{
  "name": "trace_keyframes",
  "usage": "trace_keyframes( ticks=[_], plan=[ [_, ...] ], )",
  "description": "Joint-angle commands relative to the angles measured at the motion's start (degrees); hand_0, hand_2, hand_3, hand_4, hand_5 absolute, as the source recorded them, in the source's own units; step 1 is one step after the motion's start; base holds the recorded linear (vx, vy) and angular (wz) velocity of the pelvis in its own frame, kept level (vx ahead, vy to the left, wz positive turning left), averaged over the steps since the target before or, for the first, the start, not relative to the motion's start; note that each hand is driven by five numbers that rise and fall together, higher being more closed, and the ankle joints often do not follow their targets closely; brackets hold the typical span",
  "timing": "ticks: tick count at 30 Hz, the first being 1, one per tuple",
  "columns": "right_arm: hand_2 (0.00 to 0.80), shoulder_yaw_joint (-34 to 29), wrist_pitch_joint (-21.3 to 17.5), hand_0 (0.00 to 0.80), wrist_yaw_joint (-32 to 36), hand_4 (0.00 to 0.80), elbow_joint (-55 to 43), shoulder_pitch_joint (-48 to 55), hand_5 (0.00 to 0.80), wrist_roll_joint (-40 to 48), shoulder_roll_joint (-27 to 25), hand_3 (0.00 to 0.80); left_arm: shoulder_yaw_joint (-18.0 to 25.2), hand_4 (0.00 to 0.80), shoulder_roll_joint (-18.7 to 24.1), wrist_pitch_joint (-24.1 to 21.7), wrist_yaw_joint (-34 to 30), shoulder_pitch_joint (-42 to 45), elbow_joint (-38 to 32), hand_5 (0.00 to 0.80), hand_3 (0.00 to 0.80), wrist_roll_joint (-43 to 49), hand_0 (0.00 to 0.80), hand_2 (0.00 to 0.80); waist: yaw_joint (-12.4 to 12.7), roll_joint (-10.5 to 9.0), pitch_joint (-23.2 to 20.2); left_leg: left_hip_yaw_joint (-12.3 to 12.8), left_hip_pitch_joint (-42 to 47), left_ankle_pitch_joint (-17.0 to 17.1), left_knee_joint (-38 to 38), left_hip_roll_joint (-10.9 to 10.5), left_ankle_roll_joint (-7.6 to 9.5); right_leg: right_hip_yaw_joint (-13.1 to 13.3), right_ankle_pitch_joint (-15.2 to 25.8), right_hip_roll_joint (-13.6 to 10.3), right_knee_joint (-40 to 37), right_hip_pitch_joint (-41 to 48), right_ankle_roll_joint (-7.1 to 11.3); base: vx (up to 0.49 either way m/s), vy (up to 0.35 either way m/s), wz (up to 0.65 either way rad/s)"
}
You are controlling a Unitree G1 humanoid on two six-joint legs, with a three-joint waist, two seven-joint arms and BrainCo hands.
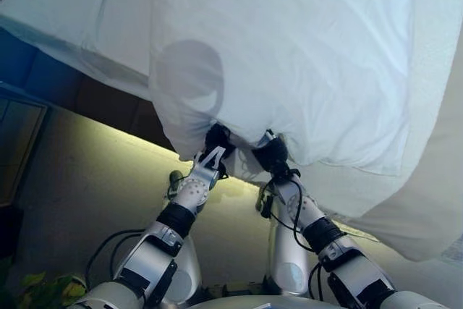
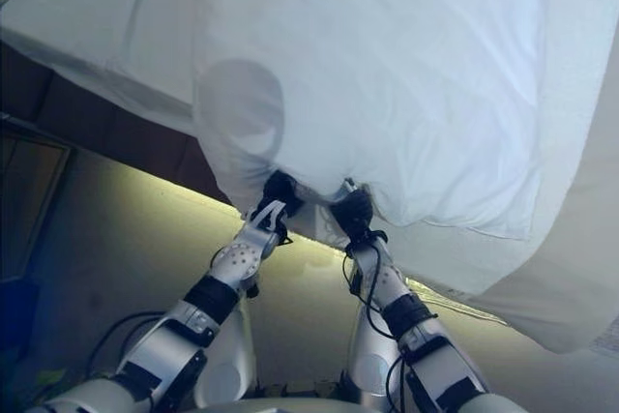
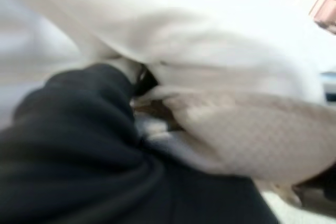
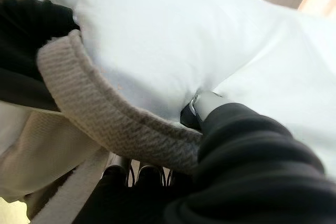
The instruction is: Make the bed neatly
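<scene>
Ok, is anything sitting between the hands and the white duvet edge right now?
Nothing visible. The left hand and right hand are both tucked into the hanging edge of the white duvet, with the knitted beige blanket bunched at the same edge. Their fingers are hidden in the cloth.

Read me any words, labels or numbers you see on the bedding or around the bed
None: no word, label, number or sign can be read. The white duvet, its beige knitted edge, the left hand and right hand show no print.
</scene>
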Motion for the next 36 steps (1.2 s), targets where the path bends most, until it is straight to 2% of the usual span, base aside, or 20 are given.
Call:
trace_keyframes(
  ticks=[1, 2, 3, 4, 11, 16, 23, 36],
  plan=[
    [0.8, -10.8, -0.9, 0.8, 2.3, 0.8, 6.6, 3.8, 0.8, 6.0, -6.1, 0.8, 4.5, 0.8, 1.8, -1.4, -1.5, -3.2, -11.1, 0.8, 0.8, 2.4, 0.8, 0.8, 1.9, 2.73, -0.7, -3.8, -2.6, 5.4, -1.2, 2.5, -2.88, 1.6, 19.2, -6.5, -14.6, 1.7, 5.38, -0.011, 0.009, 0.06],
    [0.8, -11.6, 0.2, 0.8, 4.9, 0.8, 8.1, 3.6, 0.8, 7.8, -6.7, 0.8, 4.7, 0.8, 2.4, -1.5, -1.6, -3.4, -11.2, 0.8, 0.8, 2.3, 0.8, 0.8, 2.1, 2.95, -0.5, -3.9, -2.7, 5.4, -1.3, 2.4, -2.87, 1.5, 19.2, -6.6, -14.7, 1.7, 5.4, -0.01, 0.0, 0.04],
    [0.455, -12.0, 1.0, 0.455, 6.1, 0.455, 8.7, 3.3, 0.455, 8.6, -6.8, 0.455, 5.0, 0.8, 2.6, -1.5, -1.7, -3.4, -11.3, 0.8, 0.8, 2.1, 0.8, 0.8, 2.1, 3.06, -0.4, -3.9, -2.7, 5.5, -1.4, 2.3, -2.87, 1.4, 19.1, -6.6, -14.8, 1.8, 5.37, 0.0, 0.0, 0.0],
    [0.0, -12.5, 1.5, 0.0, 7.4, 0.0, 9.8, 3.2, 0.0, 9.6, -7.0, 0.0, 5.4, 0.8, 2.9, -1.4, -1.7, -3.6, -11.5, 0.8, 0.8, 1.7, 0.8, 0.8, 2.2, 3.19, -0.3, -3.8, -2.7, 5.5, -1.5, 2.2, -2.84, 1.4, 19.1, -6.5, -14.8, 1.8, 5.36, 0.0, 0.0, 0.0],
    [0.0, -19.9, 5.8, 0.0, 17.7, 0.0, 15.9, 3.4, 0.0, 24.4, -7.6, 0.0, 7.9, 0.8, 4.5, -1.1, -4.0, -2.3, -12.7, 0.8, 0.8, 1.2, 0.8, 0.8, 2.3, 4.43, 0.5, -3.5, -3.4, 5.2, -1.4, 1.4, -2.64, 1.3, 19.0, -6.9, -14.5, 0.9, 5.31, 0.0, 0.0, 0.0],
    [0.0, -27.6, 6.8, 0.0, 19.1, 0.0, 19.4, 1.4, 0.0, 24.4, -8.5, 0.0, 9.5, 0.8, 5.2, -0.6, -5.6, -1.8, -14.3, 0.8, 0.8, -0.5, 0.8, 0.8, 2.0, 6.45, 1.6, -2.6, -3.8, 5.0, -1.8, 0.4, -2.34, 1.7, 19.0, -7.8, -14.5, -0.4, 5.4, -0.042, 0.043, 0.02],
    [0.0, -34.0, 5.2, 0.0, 20.6, 0.0, 22.5, -1.7, 0.0, 24.4, -12.9, 0.0, 10.6, 0.8, 5.2, -1.0, -6.9, -0.7, -16.6, 0.8, 0.8, -4.1, 0.8, 0.8, 1.2, 10.48, 1.9, -1.2, -4.8, 4.9, -1.9, -1.0, -2.22, 3.3, 18.6, -8.9, -13.8, -3.2, 5.31, -0.032, 0.096, 0.01],
    [0.0, -37.3, 5.7, 0.0, 20.7, 0.0, 26.3, -7.6, 0.0, 24.4, -22.9, 0.0, 11.9, 0.8, 7.1, 2.2, -9.3, 0.3, -21.6, 0.8, 0.8, -8.1, 0.8, 0.8, 1.4, 14.77, 1.9, 0.4, -8.6, 5.9, -2.6, -2.5, -2.05, 4.3, 19.4, -10.7, -14.6, -8.6, 5.21, -0.039, 0.026, -0.01]
  ],
)
